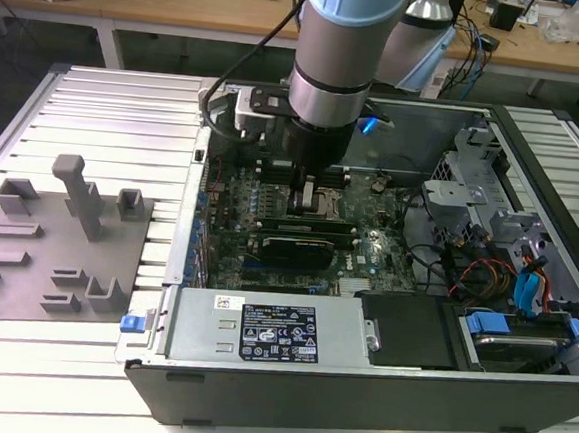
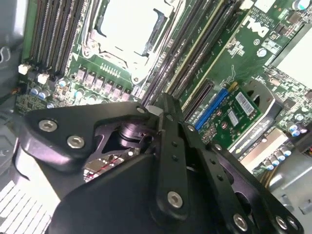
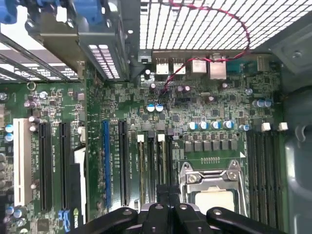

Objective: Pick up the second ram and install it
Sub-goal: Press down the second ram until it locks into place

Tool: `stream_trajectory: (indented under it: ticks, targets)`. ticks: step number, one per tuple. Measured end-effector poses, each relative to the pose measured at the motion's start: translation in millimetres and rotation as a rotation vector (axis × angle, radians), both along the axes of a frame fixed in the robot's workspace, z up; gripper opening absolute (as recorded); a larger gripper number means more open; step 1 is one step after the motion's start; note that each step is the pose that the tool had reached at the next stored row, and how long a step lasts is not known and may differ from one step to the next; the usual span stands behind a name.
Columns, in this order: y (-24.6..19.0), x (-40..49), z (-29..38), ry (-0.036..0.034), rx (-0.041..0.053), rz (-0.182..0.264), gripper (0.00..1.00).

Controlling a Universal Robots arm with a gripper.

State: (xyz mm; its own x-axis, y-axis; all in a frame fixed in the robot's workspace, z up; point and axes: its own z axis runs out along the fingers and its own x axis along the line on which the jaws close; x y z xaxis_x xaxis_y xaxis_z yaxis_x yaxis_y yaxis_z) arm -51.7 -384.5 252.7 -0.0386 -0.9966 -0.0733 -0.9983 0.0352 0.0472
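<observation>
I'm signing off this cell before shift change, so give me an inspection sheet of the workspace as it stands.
Surface: slatted table carrying an open case and a grey peg tray.
Job's things: the ram cannot be told apart from the board; slots lie beside the socket on the motherboard.
Clutter: nothing seen.
Grippers: end effector is down inside the case, over the slots next to the socket.
Cables: red wire across the case's grille; coloured leads inside the case at the exterior view's right.
Surroundings: benches behind, with loose cords.
</observation>
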Motion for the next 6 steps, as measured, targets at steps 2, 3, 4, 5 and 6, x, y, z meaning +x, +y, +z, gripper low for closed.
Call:
stream_trajectory:
  ticks: [2,3,4,5,6]
  targets:
    - [0.0,0.0,0.0,0.0,0.0002,0.0,0.11]
    - [0.0,0.0,0.1,0.0001,0.0,0.0,0.11]
    - [0.0,0.1,0.2,0.0002,-0.0001,0.0,0.11]
    - [0.0,0.1,0.1,0.0001,0.0001,0.0,0.11]
    - [0.0,0.1,0.1,0.0001,0.0,0.0,0.11]
